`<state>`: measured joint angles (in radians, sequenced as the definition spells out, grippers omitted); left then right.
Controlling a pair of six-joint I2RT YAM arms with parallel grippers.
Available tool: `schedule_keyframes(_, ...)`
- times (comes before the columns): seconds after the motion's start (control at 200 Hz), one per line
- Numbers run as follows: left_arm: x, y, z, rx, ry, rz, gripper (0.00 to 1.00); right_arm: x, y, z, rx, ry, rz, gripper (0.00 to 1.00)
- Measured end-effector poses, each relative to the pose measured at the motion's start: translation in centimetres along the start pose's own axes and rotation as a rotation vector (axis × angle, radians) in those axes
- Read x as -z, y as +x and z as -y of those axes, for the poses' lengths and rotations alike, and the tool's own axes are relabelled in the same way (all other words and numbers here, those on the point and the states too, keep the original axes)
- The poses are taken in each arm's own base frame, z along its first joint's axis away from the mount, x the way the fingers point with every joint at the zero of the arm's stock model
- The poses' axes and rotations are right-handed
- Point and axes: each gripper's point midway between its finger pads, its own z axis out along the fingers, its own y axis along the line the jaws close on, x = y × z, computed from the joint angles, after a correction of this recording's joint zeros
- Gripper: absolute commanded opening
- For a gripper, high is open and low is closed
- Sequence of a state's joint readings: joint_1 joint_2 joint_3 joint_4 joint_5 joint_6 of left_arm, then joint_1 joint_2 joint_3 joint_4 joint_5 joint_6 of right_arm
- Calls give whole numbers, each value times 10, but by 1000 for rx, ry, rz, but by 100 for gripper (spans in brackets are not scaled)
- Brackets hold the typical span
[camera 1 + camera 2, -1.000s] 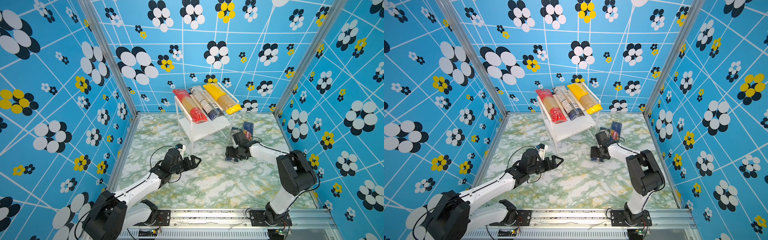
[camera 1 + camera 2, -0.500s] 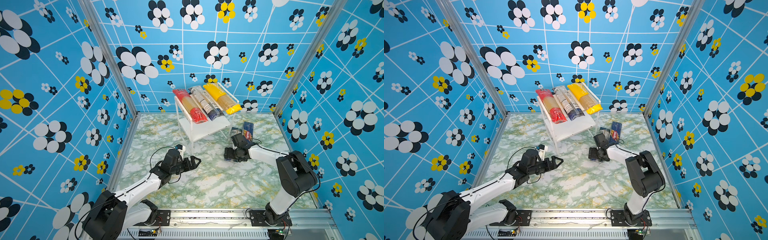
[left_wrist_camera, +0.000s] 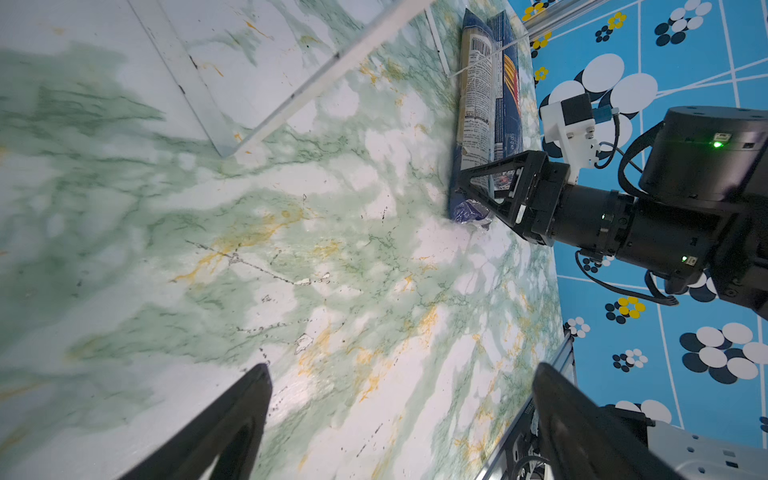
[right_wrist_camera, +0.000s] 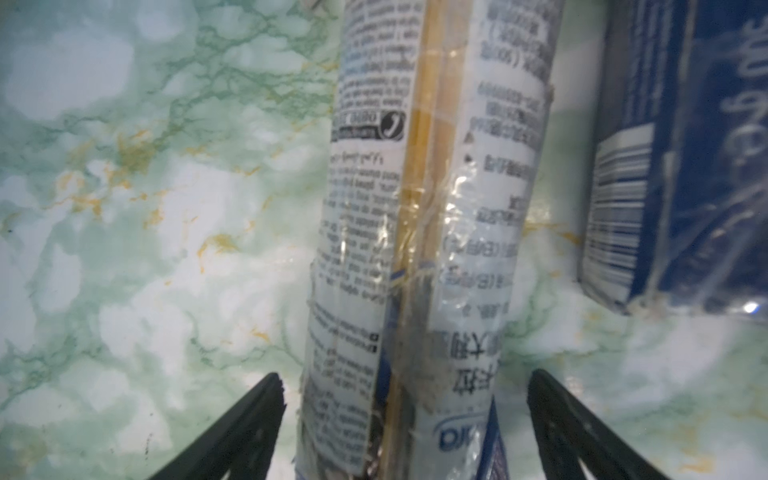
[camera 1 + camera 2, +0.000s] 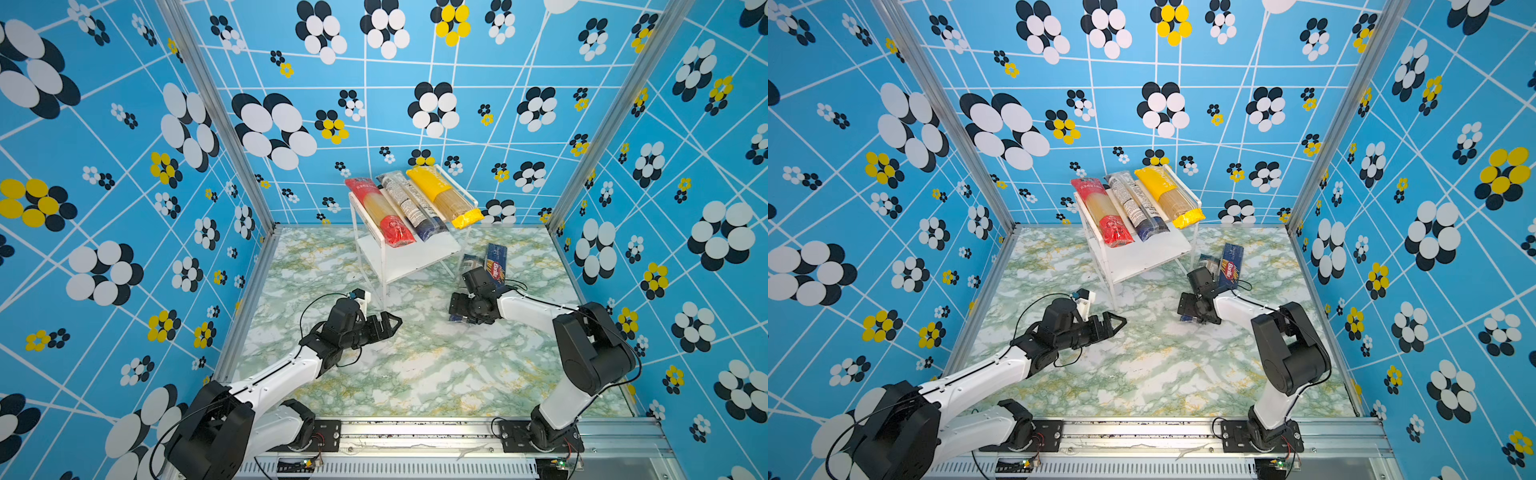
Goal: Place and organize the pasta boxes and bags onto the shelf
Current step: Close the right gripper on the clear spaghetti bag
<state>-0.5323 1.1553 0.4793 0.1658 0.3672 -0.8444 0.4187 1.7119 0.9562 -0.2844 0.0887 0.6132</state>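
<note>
Navy-ended pack (image 5: 469,262) half hidden, right end effector (image 4: 405,376) astride

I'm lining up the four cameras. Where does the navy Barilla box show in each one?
In a top view: Barilla box on the floor, right of the shelf.
In a top view: the box in the same spot.
Left wrist: the box far across the floor.
Right wrist: the box at the frame's edge, barcode showing.
Shared landmark: the see-through pack lying beside it.

The right hand (image 4: 405,380) has spread its jaws wider astride the see-through pack (image 4: 415,208), edging slightly leftward.
</note>
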Motion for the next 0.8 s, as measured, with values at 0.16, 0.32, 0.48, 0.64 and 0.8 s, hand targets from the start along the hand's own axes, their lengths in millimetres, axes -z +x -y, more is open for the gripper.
schedule_keyframes(0.16,0,-1,-1,2,-1,2,99,-1,-1,8,-28,46,6,96)
schedule_keyframes(0.32,0,-1,0,1,0,2,99,-4,-8,9,-55,75,25,96)
schedule_keyframes(0.48,0,-1,0,-1,5,3,99,-6,-13,11,-61,93,38,95)
schedule_keyframes(0.64,0,-2,0,2,3,6,99,-8,-16,11,-62,105,51,95)
schedule_keyframes(0.8,1,-2,-1,2,3,7,99,-9,-18,12,-73,116,62,94)
